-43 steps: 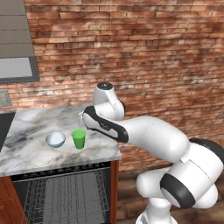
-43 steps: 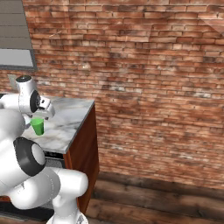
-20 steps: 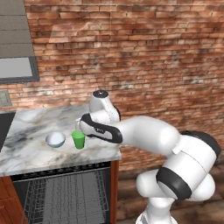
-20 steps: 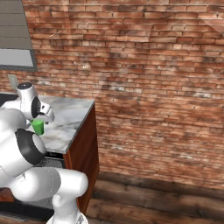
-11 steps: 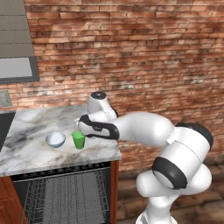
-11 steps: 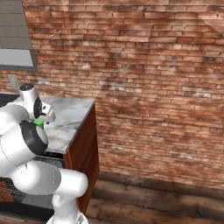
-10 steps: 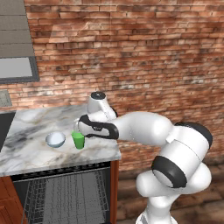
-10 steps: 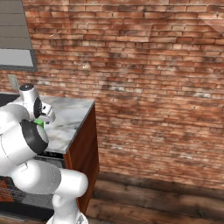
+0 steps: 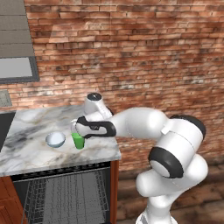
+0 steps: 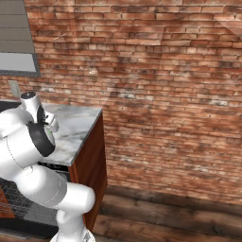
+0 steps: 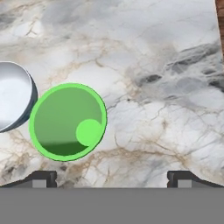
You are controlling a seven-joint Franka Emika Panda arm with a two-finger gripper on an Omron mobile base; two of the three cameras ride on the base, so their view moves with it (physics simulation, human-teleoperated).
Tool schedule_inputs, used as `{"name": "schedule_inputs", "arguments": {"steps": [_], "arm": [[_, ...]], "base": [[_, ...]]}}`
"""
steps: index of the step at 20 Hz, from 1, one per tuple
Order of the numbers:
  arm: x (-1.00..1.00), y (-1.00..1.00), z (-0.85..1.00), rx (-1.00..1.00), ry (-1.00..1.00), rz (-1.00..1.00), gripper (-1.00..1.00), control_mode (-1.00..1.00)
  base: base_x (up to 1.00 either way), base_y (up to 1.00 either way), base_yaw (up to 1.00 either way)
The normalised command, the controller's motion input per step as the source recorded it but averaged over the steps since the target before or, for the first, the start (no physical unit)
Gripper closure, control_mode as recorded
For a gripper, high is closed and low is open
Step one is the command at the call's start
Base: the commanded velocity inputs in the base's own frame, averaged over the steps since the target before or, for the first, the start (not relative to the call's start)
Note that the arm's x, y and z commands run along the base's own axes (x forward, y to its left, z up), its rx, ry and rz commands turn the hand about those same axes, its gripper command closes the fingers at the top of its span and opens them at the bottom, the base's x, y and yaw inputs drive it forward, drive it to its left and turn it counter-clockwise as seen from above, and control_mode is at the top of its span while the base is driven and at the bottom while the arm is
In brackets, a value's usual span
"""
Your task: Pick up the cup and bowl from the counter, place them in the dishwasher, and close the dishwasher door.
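Observation:
The green cup (image 9: 78,141) stands upright on the marble counter (image 9: 30,151), with the pale bowl (image 9: 55,139) just to its left. My gripper (image 9: 75,130) hovers above and just beside the cup, open. From above, in the hand view, the cup (image 11: 68,121) lies left of the line midway between my fingertips (image 11: 41,178), and the bowl (image 11: 12,96) is cut by the left edge. My gripper (image 11: 113,179) holds nothing. Below the counter the dishwasher (image 9: 61,192) stands open with its grey wire racks showing.
A red brick wall (image 9: 131,52) rises behind the counter. The counter's right edge (image 9: 117,151) is close to the cup, with a reddish-brown cabinet side (image 10: 90,160) beneath it. A grey hood (image 9: 15,52) hangs at upper left. My own arm (image 10: 28,137) covers the counter's near part in the right base view.
My hand has swung left and down, closer to the cup but still off to its side. Cup and bowl have not moved. In the right base view my arm now hides the cup.

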Motion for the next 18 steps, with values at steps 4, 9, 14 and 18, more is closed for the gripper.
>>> {"name": "schedule_inputs", "arguments": {"steps": [4,9,14,18], "arm": [[0.03,0.04,-0.18,0.0,0.0,0.0,-1.0,-1.0],[0.0,0.07,-0.19,0.0,0.0,0.0,-1.0,-1.0],[0.0,0.05,-0.17,0.0,0.0,0.0,-1.0,-1.0],[0.0,0.02,-0.13,0.0,0.0,0.0,-1.0,-1.0]], "base": [[0.0,0.0,0.0],[0.0,0.0,0.0],[0.0,0.0,0.0],[0.0,0.0,0.0]]}}
